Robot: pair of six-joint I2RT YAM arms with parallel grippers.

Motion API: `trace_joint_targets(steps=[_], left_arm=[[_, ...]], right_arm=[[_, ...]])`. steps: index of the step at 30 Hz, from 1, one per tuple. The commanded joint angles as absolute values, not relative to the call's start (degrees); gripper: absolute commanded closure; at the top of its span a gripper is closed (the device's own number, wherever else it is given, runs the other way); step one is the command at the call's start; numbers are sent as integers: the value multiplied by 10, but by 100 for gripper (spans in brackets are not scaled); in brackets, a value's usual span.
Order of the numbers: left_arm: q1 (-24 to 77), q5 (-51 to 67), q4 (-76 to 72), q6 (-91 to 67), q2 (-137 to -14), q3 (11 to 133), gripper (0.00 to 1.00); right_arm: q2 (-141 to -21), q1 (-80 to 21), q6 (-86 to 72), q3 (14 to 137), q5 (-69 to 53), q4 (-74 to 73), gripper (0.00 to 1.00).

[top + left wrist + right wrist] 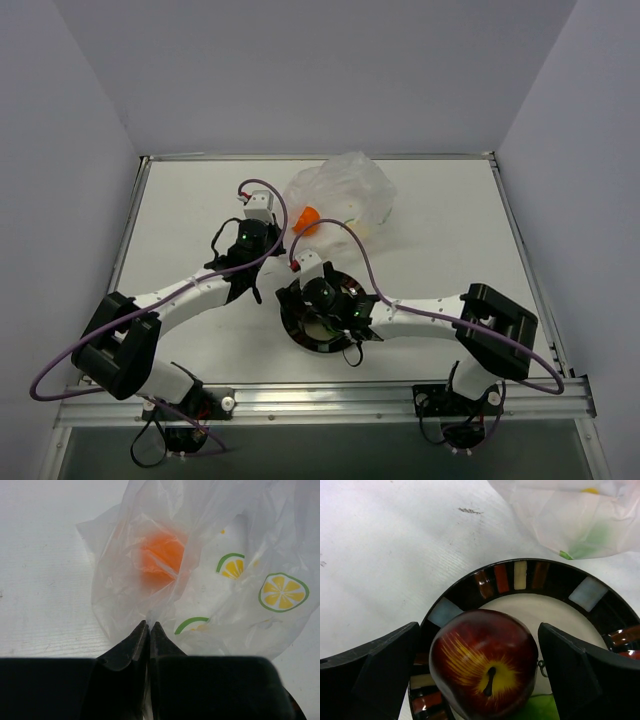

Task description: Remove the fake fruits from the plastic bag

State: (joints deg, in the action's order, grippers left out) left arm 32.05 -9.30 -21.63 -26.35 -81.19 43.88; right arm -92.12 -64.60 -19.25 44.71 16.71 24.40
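We note left tool (149, 626) clenched on a fold of the plastic bag (210, 540), orange fruit (162, 557) inside it just beyond the tips; right tool (479, 647) released, jaws flanking the maroon fruit (485, 655) resting on the plate (520, 575).

The maroon fruit (483, 665) sits stem-up on the plate (590, 592), with the green fruit (537, 711) just beside it. The orange fruit (162, 557) lies inside the crumpled, clear plastic bag (235, 525) farther back.
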Motion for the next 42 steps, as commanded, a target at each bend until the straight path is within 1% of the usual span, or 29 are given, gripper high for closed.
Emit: trace_joint_targets(steps=[1,2,3,6,8,9,10,11,12,13,15,19,22,23,25,27,28,30,31,36,42], left_arm=[[316,-98,-223,-258,-796,449,98],[316,-99,-223,-258,-795,448,98],[316,-102,-223,-257,-794,447,98],[316,-105,-226,-257,-791,444,98],[316,-107,-229,-258,-789,441,98],[316,-108,-233,-259,-789,439,98],[316,-107,-234,-259,-790,438,98],[316,-109,-233,-259,-790,439,98],[316,-109,-234,-260,-791,438,98],[316,-110,-234,-260,-791,438,98],[316,-112,-235,-260,-793,437,97],[316,-108,-239,-262,-803,438,98],[316,-106,-241,-266,-813,439,98],[316,-106,-243,-268,-816,439,98],[316,-107,-245,-271,-820,437,98],[315,-108,-245,-272,-822,437,98],[315,-110,-247,-273,-822,436,98],[316,-112,-247,-273,-821,435,98],[316,-112,-247,-273,-820,435,98],[316,-117,-249,-272,-813,431,98],[315,-119,-248,-271,-816,432,98]], right_arm=[[-865,-650,-187,452,193,250,0],[-855,-650,-187,452,192,250,0],[-831,-650,-185,453,192,250,3],[-783,-642,-171,457,196,250,6],[-772,-622,-161,463,172,250,10],[-768,-589,-159,466,157,246,15],[-769,-572,-157,470,143,243,29],[-770,-557,-155,477,121,243,35],[-776,-535,-151,482,117,243,51],[-783,-526,-141,489,120,243,58],[-815,-513,-128,519,130,238,68],[-887,-483,-105,597,164,214,71],[-951,-458,-107,652,148,203,70],[-968,-443,-108,665,142,200,68],[-1022,-434,-105,697,135,189,56],[-1059,-425,-92,711,132,190,39],[-1070,-424,-90,717,138,190,22],[-1098,-411,-78,740,132,190,11],[-1107,-407,-75,749,126,190,8],[-1158,-383,-64,799,75,184,0],[-1191,-381,-61,819,6,189,0]])
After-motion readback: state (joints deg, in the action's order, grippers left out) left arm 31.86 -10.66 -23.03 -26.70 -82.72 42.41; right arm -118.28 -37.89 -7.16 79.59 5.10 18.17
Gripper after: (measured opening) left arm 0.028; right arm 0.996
